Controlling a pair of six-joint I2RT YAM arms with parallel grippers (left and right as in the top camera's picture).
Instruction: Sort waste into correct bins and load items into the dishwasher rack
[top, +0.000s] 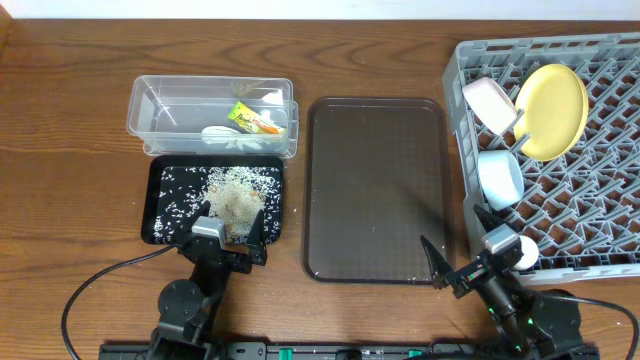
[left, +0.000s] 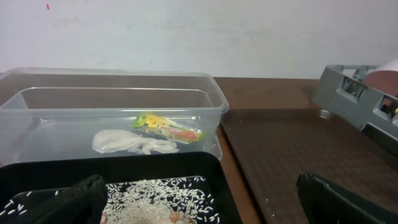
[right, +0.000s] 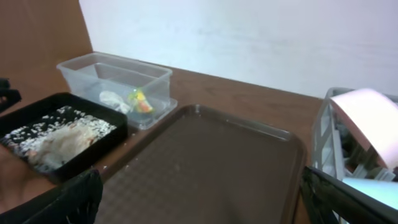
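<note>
The brown wooden counter (top: 60, 120) carries everything. The large square grey lattice dishwasher rack (top: 600, 230) fills its right side. The empty dark brown rectangular serving tray (top: 375, 190) lies just beside it, in the middle.

Both arms reach in from the near edge. The left hand (top: 232, 222) sits low over the near end of the shallow black rectangular tray (top: 150, 215). The right hand (top: 455, 240) hovers by the serving tray's near right corner, at the rack's edge. Each wrist view shows its dark fingers (left: 62, 202) spread wide at the bottom corners. Both hands are empty and touch nothing.

The clear rectangular plastic tub (top: 145, 115) stands just behind the black tray. In the rack, the round yellow-green plate (top: 552, 110) stands on edge. The small white bowl (top: 490, 105) leans just beside it, and the small light blue bowl (top: 500, 178) sits nearer the arms.

The white crumpled scrap (top: 222, 134) and the small green-and-orange snack wrapper (top: 252, 118) lie in the tub. The loose beige-white rice-like crumbs (top: 235, 190) are heaped and scattered in the black tray.

Only the overhead view shows the plate and the blue bowl plainly. The left wrist view shows the scrap and wrapper side by side through the tub wall.
</note>
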